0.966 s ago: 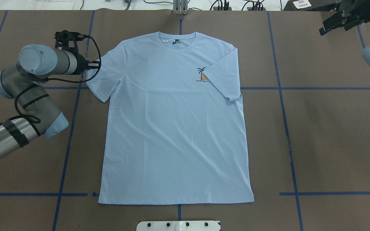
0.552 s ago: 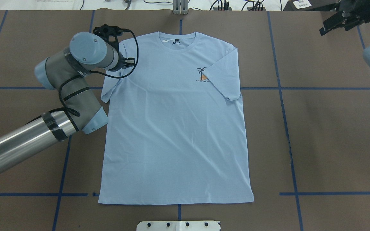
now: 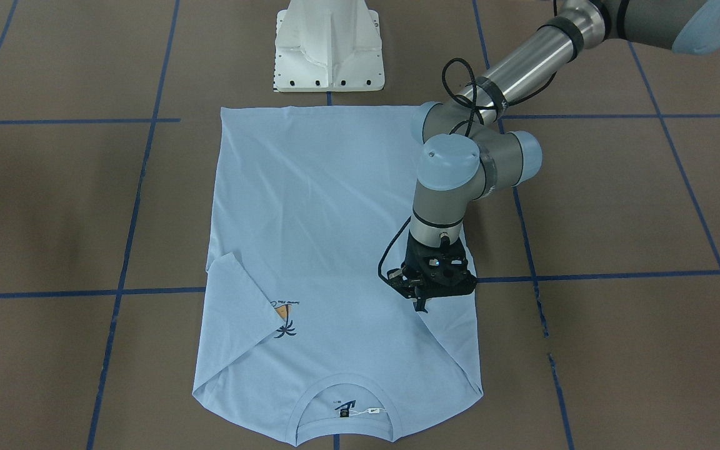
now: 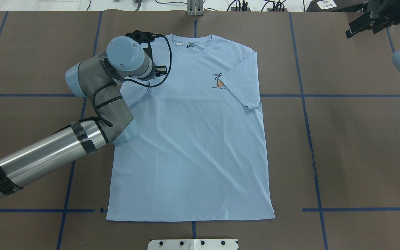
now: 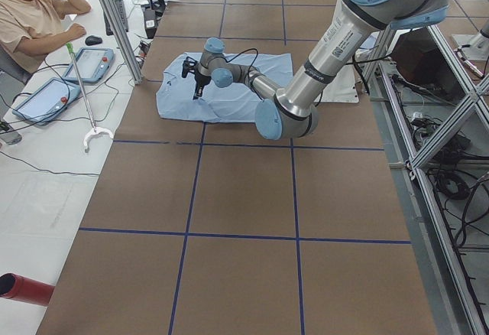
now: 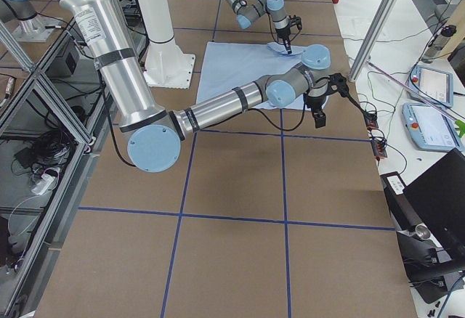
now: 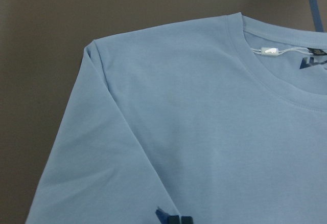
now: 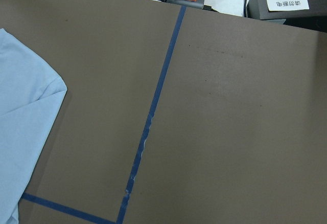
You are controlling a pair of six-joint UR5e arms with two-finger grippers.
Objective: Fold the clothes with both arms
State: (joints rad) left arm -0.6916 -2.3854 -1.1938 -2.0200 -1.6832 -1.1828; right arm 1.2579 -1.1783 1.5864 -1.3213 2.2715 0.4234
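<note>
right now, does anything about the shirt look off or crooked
Nothing looks damaged. The T-shirt lies flat, but the sleeve on the robot's right is folded in over the chest and covers the edge of the palm print.

Light blue T-shirt [image 4: 193,139], dark-and-orange palm print [image 4: 219,80], brown table [image 4: 359,156], blue tape lines [image 4: 342,95]

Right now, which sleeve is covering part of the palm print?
The robot's right-side sleeve, folded inward over the palm print. The other sleeve is held in the left gripper, far from it.

Brown table [image 4: 359,156] w/ blue tape [image 4: 342,95]; white base [image 3: 329,50]; operator [image 5: 30,17] seated.
</note>
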